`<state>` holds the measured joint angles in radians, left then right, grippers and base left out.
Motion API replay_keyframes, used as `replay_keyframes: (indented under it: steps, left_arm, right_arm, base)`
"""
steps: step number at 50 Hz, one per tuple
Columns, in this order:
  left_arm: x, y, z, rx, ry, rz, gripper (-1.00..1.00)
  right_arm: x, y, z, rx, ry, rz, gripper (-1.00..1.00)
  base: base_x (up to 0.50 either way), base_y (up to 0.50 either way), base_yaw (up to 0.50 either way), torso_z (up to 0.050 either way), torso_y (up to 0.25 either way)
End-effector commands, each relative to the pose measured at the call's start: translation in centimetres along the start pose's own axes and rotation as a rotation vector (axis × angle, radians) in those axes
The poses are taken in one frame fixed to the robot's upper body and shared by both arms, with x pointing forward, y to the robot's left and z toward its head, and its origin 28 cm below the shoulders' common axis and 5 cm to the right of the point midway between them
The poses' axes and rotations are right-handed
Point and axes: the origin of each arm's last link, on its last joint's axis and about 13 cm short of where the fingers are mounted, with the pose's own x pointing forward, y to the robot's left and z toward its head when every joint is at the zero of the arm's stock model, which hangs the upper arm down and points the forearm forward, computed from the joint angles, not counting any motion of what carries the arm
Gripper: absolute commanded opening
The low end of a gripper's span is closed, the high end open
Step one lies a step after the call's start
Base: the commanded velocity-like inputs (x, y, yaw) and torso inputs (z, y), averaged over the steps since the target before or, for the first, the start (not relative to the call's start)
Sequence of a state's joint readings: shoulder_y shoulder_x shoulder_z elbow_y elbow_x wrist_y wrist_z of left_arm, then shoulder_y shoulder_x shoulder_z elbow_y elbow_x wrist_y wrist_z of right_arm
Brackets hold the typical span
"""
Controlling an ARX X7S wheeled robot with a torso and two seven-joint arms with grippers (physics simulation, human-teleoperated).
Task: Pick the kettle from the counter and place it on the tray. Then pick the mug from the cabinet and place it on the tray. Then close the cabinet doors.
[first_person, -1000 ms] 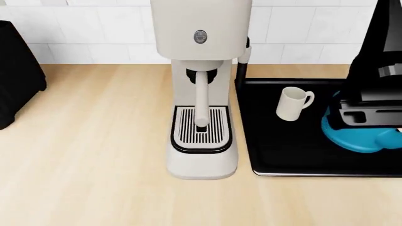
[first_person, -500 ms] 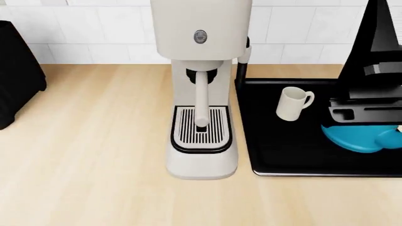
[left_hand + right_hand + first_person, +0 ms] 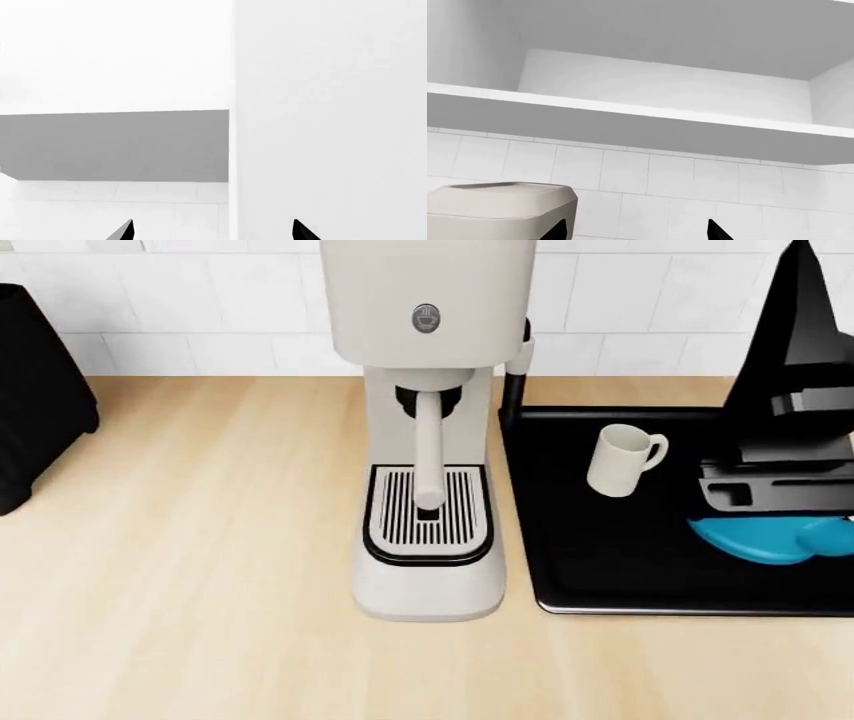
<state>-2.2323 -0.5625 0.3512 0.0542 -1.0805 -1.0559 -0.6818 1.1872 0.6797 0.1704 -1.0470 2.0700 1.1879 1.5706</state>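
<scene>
Black tray [image 3: 587, 570] carries both of our task pieces: the cream mug [image 3: 621, 460] stands upright on it, and the teal kettle [image 3: 774, 535] sits on it close to the mug. Our right arm [image 3: 794, 390] rises over the kettle and covers its top, so only part of the blue body shows below the arm. From the right wrist view, our right gripper [image 3: 635, 231] shows two dark fingertips [image 3: 558, 231] set apart with nothing between them, facing an open cabinet shelf [image 3: 627, 117] above white wall tiles; the coffee machine [image 3: 500, 205] top shows beside it. Our left gripper [image 3: 212, 231] also has its tips spread wide and empty, facing a white cabinet door [image 3: 327, 120]. On the blond counter [image 3: 200, 570] the coffee machine stands just beside the tray's edge
</scene>
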Motion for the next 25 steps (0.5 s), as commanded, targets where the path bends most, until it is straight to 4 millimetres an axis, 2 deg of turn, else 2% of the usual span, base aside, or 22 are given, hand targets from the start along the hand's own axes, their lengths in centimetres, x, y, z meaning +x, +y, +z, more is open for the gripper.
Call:
replay_keyframes:
  steps: [1,6,15,20,23,25]
  left_arm:
    - [2.9,-6.6,4.7,-0.149,-0.2,-0.256,1.0]
    - [3.4,-8.1,5.0,-0.294,-0.196,-0.414,1.0]
    - [3.4,-9.6,4.6,-0.419,-0.127,-0.541,1.0]
    - [3.8,-10.3,4.1,-0.434,-0.082,-0.564,1.0]
    - [3.9,-10.8,3.7,-0.308,-0.099,-0.593,1.0]
    - [3.8,-11.2,3.3,-0.34,-0.035,-0.593,1.0]
  right_arm:
    - [-0.5,-0.3,-0.5,0.013,0.008,0.013,1.0]
    - [-0.7,-0.4,-0.6,0.017,0.007,0.021,1.0]
    - [-0.8,-0.5,-0.5,0.016,0.0,0.04,1.0]
    - [-0.9,-0.6,-0.4,0.015,-0.007,0.051,1.0]
    - [-1.0,-0.7,-0.4,0.017,-0.012,0.058,1.0]
    - [-1.1,-0.7,-0.5,0.019,-0.014,0.063,1.0]
  base:
    - [0.0,0.0,0.0,0.0,0.0]
    - [0.0,0.0,0.0,0.002,0.002]
    - [0.0,0.0,0.0,0.0,0.002]
    - [0.0,0.0,0.0,0.0,0.002]
    - [0.0,0.0,0.0,0.0,0.0]
    - [0.0,0.0,0.0,0.0,0.0]
